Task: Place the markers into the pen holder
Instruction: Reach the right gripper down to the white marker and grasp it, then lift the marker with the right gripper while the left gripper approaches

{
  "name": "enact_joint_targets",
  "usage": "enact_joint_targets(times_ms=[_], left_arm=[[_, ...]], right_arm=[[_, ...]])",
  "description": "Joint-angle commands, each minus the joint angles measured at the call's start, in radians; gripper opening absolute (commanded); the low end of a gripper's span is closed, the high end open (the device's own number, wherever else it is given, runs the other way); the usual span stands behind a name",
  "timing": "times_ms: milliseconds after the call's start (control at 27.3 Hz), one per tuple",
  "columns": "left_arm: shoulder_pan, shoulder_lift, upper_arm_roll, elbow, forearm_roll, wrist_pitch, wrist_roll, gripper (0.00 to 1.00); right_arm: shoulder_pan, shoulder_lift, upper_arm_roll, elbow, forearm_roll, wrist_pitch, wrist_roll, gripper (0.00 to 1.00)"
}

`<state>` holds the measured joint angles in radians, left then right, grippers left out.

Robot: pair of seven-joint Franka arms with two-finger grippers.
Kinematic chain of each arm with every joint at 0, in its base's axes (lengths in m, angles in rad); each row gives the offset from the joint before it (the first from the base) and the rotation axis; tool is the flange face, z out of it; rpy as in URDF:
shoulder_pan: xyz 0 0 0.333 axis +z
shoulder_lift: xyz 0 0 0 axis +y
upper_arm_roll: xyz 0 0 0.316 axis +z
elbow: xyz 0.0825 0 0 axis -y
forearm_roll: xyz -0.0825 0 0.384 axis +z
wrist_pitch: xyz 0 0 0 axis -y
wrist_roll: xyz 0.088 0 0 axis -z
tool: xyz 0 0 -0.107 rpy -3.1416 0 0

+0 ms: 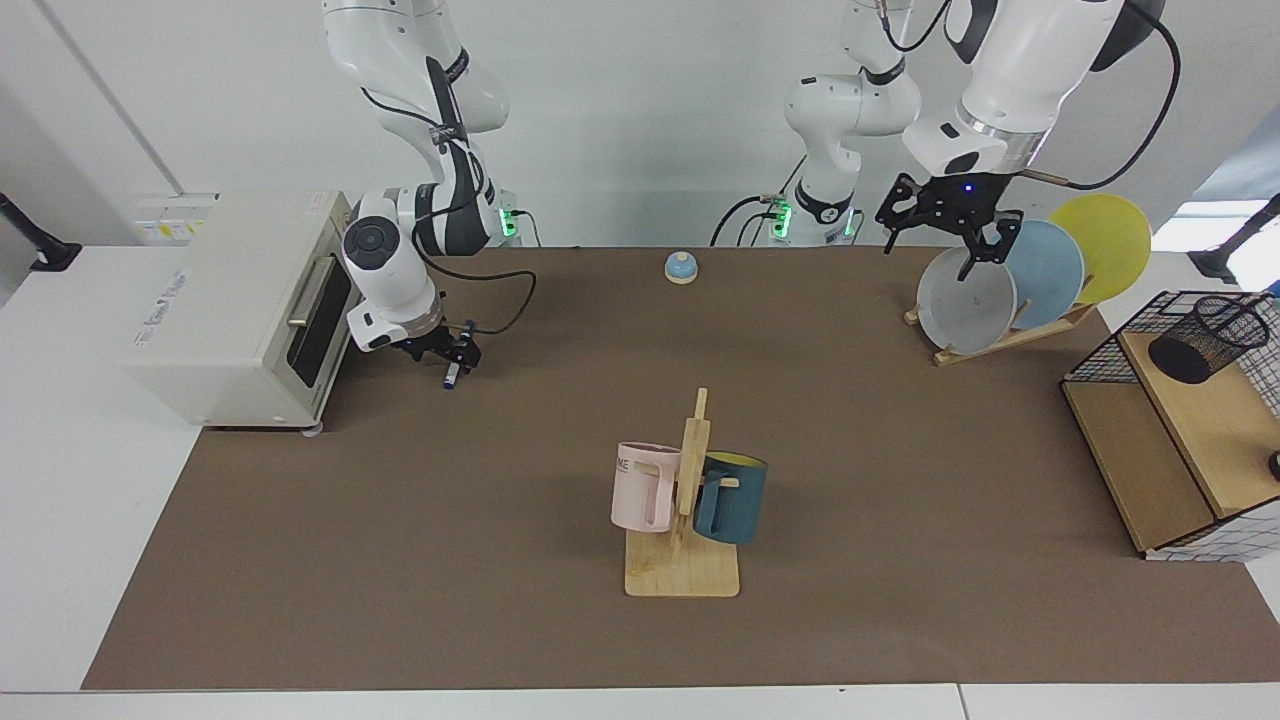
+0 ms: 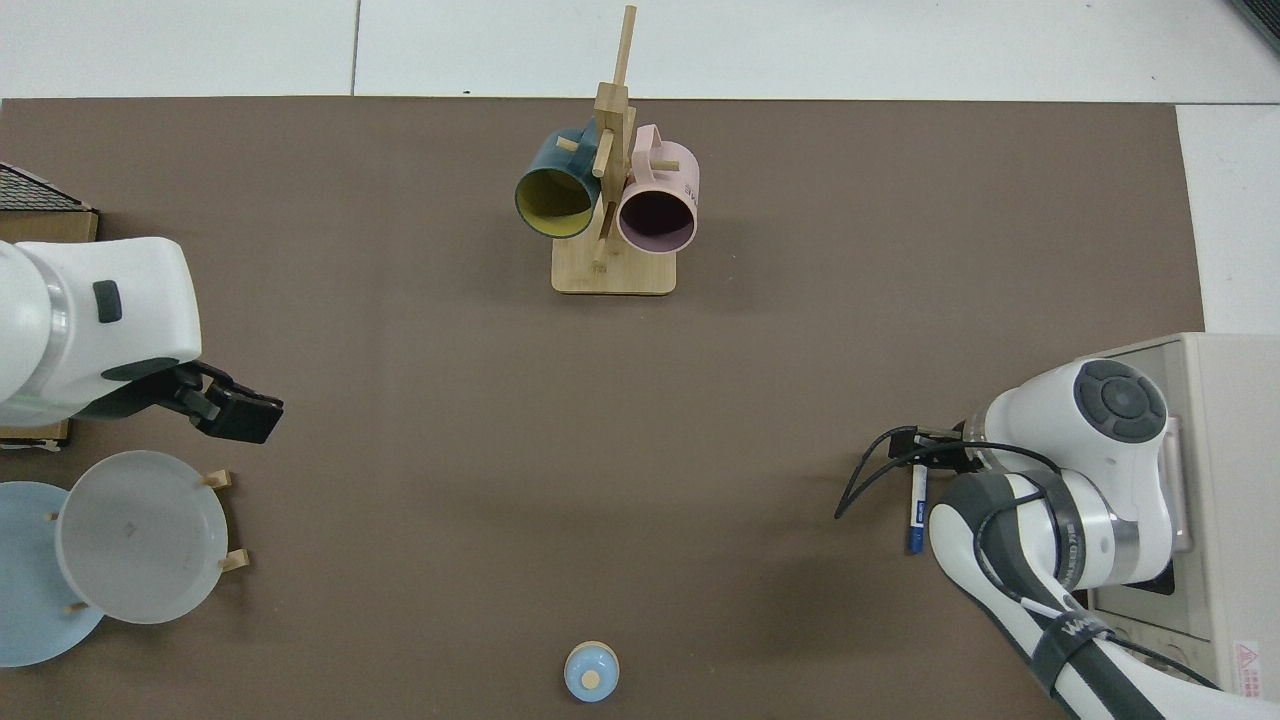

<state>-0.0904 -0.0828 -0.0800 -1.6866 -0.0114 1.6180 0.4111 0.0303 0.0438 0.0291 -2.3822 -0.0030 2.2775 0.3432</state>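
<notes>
One slim white-barrelled marker (image 1: 452, 375) between the right hand's open fingers; left hand (image 1: 945, 235), fingers spread, above smooth round plates (image 1: 966, 299).

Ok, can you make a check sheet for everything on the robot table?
Surface: brown mat, no spills seen.
Job's things: marker beside the toaster oven, under the right claw; pen holder on the wire-grid shelf, no marker seen in it.
Clutter: pink mug and dark blue mug on a wooden rack; three plates in a stand; blue bell.
Claws: right claw at the marker's upper end; left claw open above the plates.
Cables: black cable loops beside the right claw.
Surroundings: white wall.
</notes>
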Motion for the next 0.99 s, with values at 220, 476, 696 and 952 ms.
enact_joint_targets(times_ms=[220,476,696,952], left_arm=[[-0.028,-0.031,0.003,-0.078,0.005,0.063,0.233,1.00],[-0.043,-0.029,0.000,-0.082,-0.044,0.062,0.314,1.00],[-0.045,-0.029,0.000,-0.082,-0.062,0.056,0.385,1.00],[-0.045,-0.028,0.000,-0.082,-0.099,0.062,0.526,1.00]], right_arm=[[-0.010,-0.001,0.008,-0.012,0.017,0.027,0.000,0.52],[-0.009,-0.001,0.008,-0.012,0.018,0.027,-0.004,0.43],[-0.009,-0.001,0.008,-0.012,0.018,0.025,-0.003,0.00],[-0.012,0.001,0.008,0.012,0.057,0.007,0.014,0.00]])
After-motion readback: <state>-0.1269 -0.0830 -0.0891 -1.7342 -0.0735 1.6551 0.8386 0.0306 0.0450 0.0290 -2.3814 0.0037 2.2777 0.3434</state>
